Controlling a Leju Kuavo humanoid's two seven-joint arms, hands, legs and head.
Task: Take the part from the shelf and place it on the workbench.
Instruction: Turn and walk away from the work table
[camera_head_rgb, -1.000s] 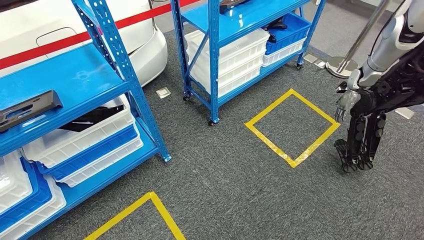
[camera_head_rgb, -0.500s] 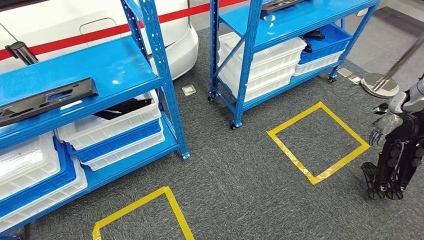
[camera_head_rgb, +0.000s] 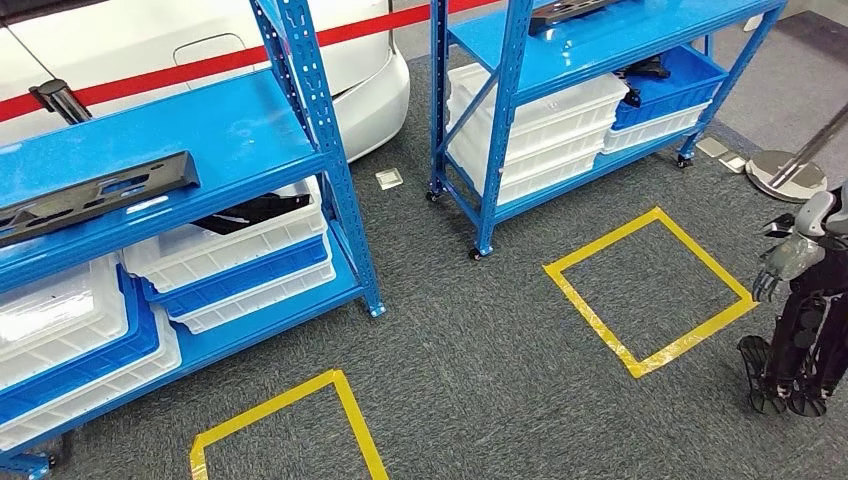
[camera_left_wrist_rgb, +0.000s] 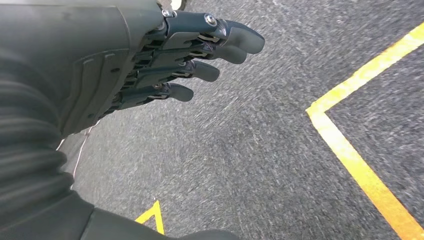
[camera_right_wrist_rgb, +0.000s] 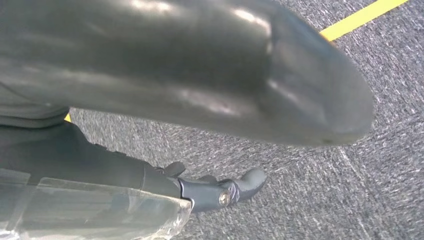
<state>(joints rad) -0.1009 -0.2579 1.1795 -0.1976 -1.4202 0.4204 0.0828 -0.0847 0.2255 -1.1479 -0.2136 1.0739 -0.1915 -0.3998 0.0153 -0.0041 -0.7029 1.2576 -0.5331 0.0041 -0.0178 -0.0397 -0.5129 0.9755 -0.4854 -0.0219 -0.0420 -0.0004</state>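
Black part (camera_head_rgb: 95, 193) lies along the near shelf's (camera_head_rgb: 230, 140) front edge.

1. You are looking at rough, matt grey carpet (camera_head_rgb: 480, 340) marked with glossy yellow tape (camera_head_rgb: 600, 325).
2. The shelf (camera_head_rgb: 150, 140) is showing smooth blue painted metal.
3. The part (camera_head_rgb: 95, 195) is looking like matt black plastic.
4. White crates (camera_head_rgb: 230, 250) are showing smooth plastic.

Blue shelf (camera_head_rgb: 310, 110), black part (camera_head_rgb: 95, 195), grey carpet (camera_head_rgb: 480, 350), yellow tape squares (camera_head_rgb: 650, 290)
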